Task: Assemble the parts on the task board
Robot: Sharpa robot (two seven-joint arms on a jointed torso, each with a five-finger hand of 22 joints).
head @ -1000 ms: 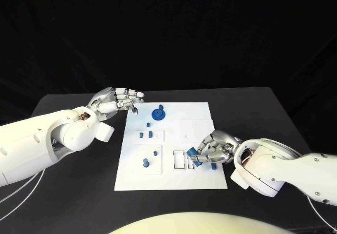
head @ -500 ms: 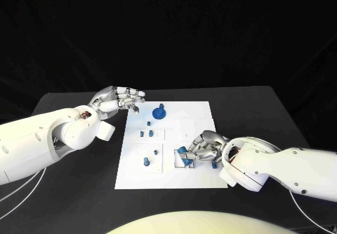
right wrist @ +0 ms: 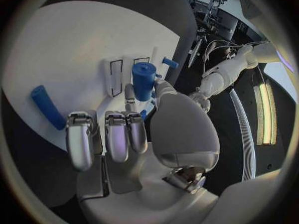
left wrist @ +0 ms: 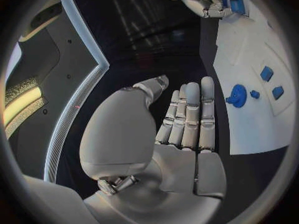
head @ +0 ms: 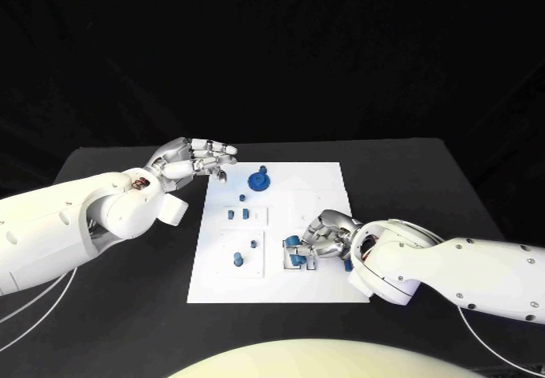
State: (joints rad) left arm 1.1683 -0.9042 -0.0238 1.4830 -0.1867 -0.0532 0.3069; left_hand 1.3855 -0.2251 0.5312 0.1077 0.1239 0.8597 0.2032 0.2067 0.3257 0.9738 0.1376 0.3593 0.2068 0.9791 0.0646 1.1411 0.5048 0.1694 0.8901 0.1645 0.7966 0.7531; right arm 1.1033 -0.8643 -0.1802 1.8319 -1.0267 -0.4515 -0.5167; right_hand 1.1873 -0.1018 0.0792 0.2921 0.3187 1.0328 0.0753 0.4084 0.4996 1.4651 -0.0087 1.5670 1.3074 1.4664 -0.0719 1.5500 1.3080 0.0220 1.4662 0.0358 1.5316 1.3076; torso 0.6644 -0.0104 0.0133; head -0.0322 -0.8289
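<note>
The white task board (head: 313,206) lies in the middle of the black table. My right hand (head: 327,239) is over the board's near middle and pinches a short blue cylinder (right wrist: 143,80) between thumb and finger, just above two rectangular slots (right wrist: 115,76). The same held part (head: 298,253) shows at the slots in the head view. My left hand (head: 190,161) hovers at the board's far left corner with straight fingers (left wrist: 188,115) and holds nothing. A round blue part (head: 259,183) stands on the board near it.
Small blue parts (head: 236,213) stand in the board's left panels, with others (head: 238,259) nearer me. A blue bar (right wrist: 47,107) lies at the board's right edge, beside my right hand. Bare black table (head: 125,268) surrounds the board.
My right hand has carried the blue cylinder a little leftward and down at the slots. The left hand has hardly moved.
</note>
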